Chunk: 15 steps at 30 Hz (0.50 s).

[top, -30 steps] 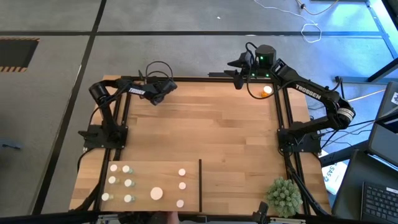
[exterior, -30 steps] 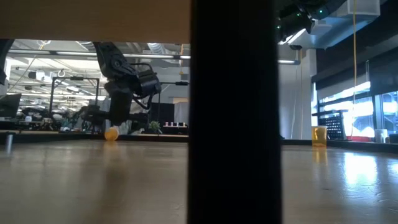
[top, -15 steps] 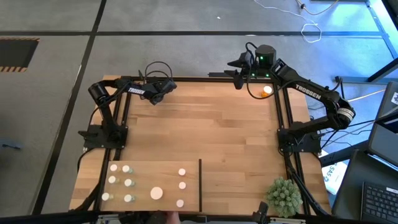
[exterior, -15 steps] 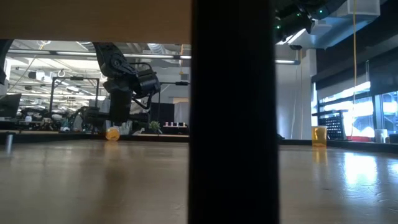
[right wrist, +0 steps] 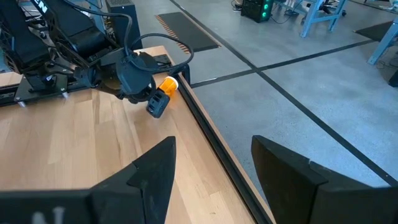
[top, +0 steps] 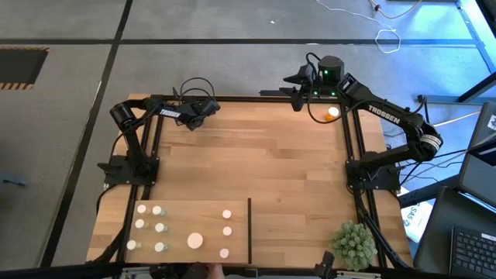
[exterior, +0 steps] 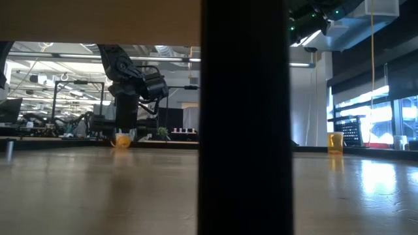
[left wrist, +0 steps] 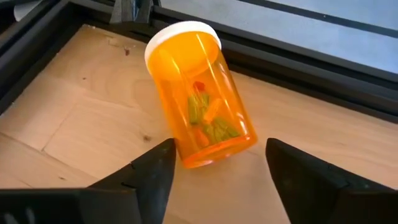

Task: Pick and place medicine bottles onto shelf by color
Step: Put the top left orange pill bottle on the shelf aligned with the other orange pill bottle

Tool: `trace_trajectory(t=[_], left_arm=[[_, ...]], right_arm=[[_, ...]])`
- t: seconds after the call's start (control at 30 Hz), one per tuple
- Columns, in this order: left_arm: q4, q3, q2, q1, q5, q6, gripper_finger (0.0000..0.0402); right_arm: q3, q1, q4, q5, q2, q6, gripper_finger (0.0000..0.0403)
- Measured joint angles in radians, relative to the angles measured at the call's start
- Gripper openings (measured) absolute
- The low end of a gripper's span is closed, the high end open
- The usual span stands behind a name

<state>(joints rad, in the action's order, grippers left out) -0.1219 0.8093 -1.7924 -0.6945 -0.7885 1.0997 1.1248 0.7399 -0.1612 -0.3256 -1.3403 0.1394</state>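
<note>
One orange translucent pill bottle with a white cap point(left wrist: 200, 96) lay tipped between the left end effector's point(left wrist: 217, 163) parted fingers, ungrasped, while the right end effector point(right wrist: 211, 163) hung unclenched and empty.

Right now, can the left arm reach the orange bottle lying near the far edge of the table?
Probably yes: the left gripper hangs right over the orange bottle, which lies on its side, one finger at each side, nothing between.

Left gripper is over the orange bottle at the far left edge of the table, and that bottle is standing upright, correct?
Not quite. The left gripper is at the orange bottle by the table's far left edge, but the bottle lies on its side, white cap toward the frame. The left wrist view shows it.
</note>
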Motion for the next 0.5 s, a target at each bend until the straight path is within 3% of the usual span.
trace_trajectory(t=[0.5], left_arm=[[0.000, 0.000, 0.000, 0.000, 0.055, 0.044, 0.0165]], right_arm=[[0.000, 0.000, 0.000, 0.000, 0.000, 0.000, 0.0213]])
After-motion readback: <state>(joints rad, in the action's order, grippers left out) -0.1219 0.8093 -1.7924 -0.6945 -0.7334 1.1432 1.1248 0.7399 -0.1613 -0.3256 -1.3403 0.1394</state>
